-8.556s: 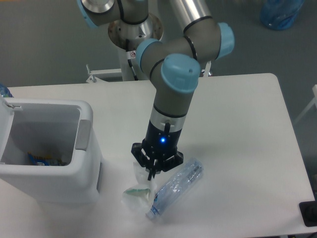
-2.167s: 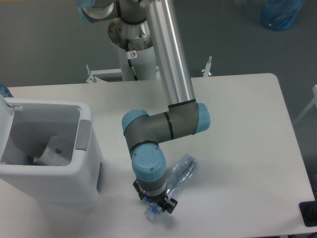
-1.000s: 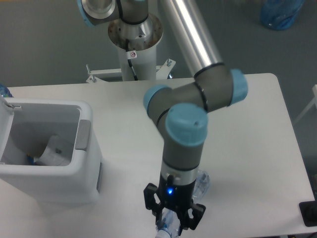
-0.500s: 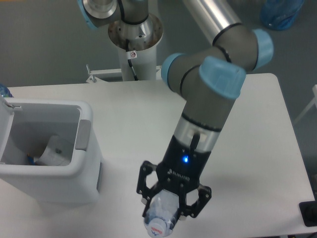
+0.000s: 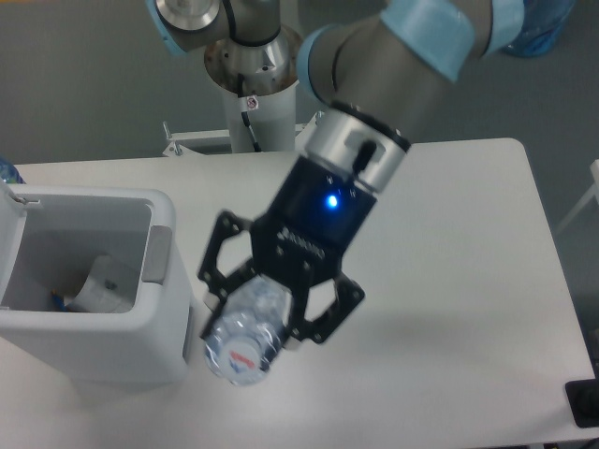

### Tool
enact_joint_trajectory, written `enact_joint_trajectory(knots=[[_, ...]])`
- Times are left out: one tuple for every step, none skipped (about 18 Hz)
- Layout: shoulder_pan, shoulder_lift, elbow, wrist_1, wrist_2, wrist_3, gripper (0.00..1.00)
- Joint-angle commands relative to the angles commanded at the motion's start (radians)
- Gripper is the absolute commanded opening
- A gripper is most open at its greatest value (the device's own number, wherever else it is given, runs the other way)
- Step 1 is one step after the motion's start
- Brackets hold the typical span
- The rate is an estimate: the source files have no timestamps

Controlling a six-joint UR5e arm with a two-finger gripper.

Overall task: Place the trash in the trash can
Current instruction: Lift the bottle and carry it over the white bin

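— Where is your hand, and what is in it?

— My hand (image 5: pixel 251 323) hangs above the bench (image 5: pixel 449 243), just to the right of the trash can (image 5: pixel 94 290). Its two black fingers (image 5: pixel 328 313) are clamped on the crushed plastic bottle (image 5: pixel 245 332), one on each side. The bottle points toward the camera, so mostly its neck end shows, with a white cap marked in red. It is clear of the bench top.

— And the bin?

— The trash can stands at the left edge of the bench, white and boxy with rounded corners, a grey panel (image 5: pixel 156 254) on the side facing me. Its lid (image 5: pixel 11 201) is swung up at the far left and the mouth is open. Inside lies the crumpled white wrapper (image 5: pixel 101 283), and beside it something bluish that I cannot make out.

— How close is the bottle to the opening?

— It is near the can's right wall but outside it, not over the opening. A blue light (image 5: pixel 329 200) glows on my wrist above the hand.
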Motion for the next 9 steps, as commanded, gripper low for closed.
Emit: enact_joint_trajectory(knots=[[-0.005,0.008,-0.008,0.0,-0.006,-0.009,0.6],[-0.015,0.012,-0.012,0.0,-0.009,-0.014,0.6],[-0.037,0.014,-0.017,0.0,-0.009,-0.023,0.6],[-0.057,0.015,-0.018,0.0,-0.009,-0.034,0.61],[-0.07,0.02,-0.022,0.0,-0.009,-0.035,0.61],[-0.083,0.026,-0.029,0.0,-0.009,-0.035,0.61],[-0.097,0.028,-0.038,0.002,-0.009,-0.035,0.61],[-0.109,0.031,-0.052,0.009,-0.009,-0.034,0.61],[-0.121,0.035,-0.067,0.02,-0.008,-0.031,0.61]])
